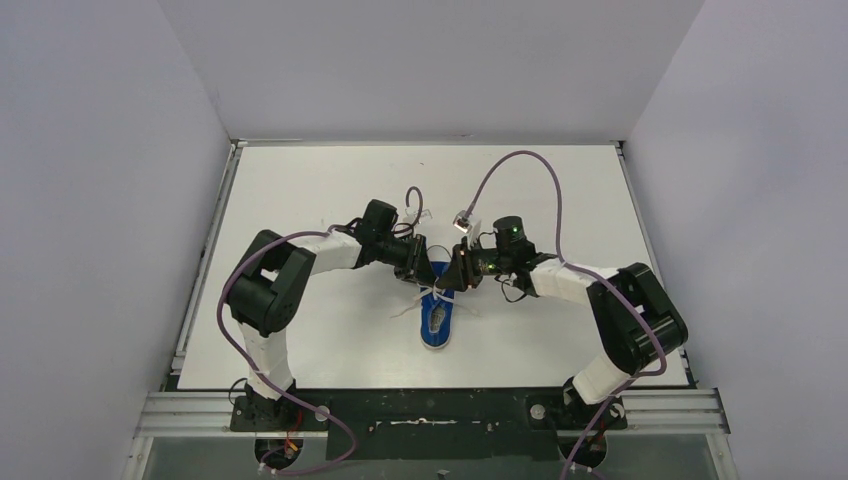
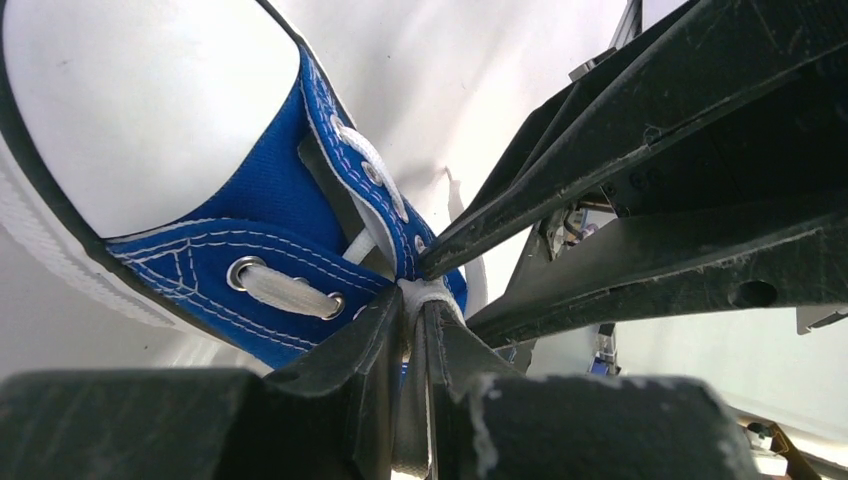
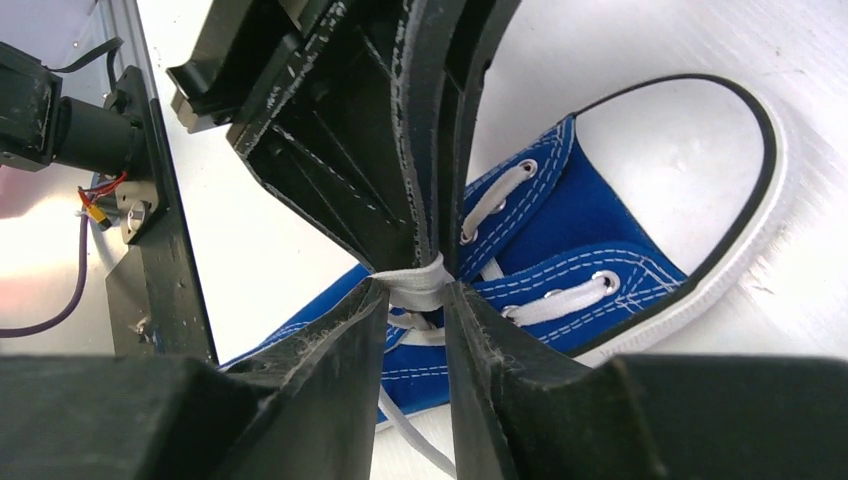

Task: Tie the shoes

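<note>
Two robot claws meet tip to tip over a small blue sneaker, the left pinching its white lace.

The left claw (image 2: 415, 310) is nearly closed on a flat lace (image 2: 412, 400); the right claw (image 3: 415, 290) is parted around the same lace (image 3: 412, 283). Below them the sneaker (image 1: 437, 318) lies mid-worktop (image 1: 330, 330), toe pointing away from the arm bases. No brand or writing is legible.

Both black-and-white arms reach inward, their tips meeting mid-table. The left gripper (image 2: 415, 310) pinches tight on white lace; the right gripper (image 3: 415, 290) stands slightly parted around it.
</note>
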Motion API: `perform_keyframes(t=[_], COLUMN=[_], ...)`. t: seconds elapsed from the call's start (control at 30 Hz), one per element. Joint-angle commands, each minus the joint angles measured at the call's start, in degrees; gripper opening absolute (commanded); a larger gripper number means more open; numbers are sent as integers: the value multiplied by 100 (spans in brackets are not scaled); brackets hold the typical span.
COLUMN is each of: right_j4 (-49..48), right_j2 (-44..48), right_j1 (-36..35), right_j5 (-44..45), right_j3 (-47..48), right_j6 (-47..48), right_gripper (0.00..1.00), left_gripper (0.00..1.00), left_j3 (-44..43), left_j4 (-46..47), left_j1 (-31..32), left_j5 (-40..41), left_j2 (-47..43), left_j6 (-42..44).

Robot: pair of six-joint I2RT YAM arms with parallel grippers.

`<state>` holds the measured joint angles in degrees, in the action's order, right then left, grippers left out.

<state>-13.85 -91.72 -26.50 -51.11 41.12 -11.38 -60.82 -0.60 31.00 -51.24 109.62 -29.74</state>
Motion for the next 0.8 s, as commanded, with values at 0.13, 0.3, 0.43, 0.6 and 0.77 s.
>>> perform_keyframes(t=[0.13, 0.3, 0.43, 0.6, 0.77], right_j4=[-562, -587, -517, -74, 113], right_j2=[-166, -229, -208, 117, 252], right_j1=[-131, -131, -124, -65, -54], right_j5=[-118, -33, -8, 173, 206], right_j3=[176, 159, 226, 245, 157], right_j6=[-3, -22, -49, 18, 67], right_gripper=[31, 29, 4, 0, 0], left_gripper=[10, 10, 11, 31, 41], left_j3=[-236, -198, -161, -82, 60], left_j4=[95, 142, 142, -203, -297], left_j1=[2, 2, 2, -116, -271], left_j5=[-250, -297, -308, -253, -250], left_j2=[28, 8, -25, -201, -424], left_j6=[76, 68, 77, 285, 365])
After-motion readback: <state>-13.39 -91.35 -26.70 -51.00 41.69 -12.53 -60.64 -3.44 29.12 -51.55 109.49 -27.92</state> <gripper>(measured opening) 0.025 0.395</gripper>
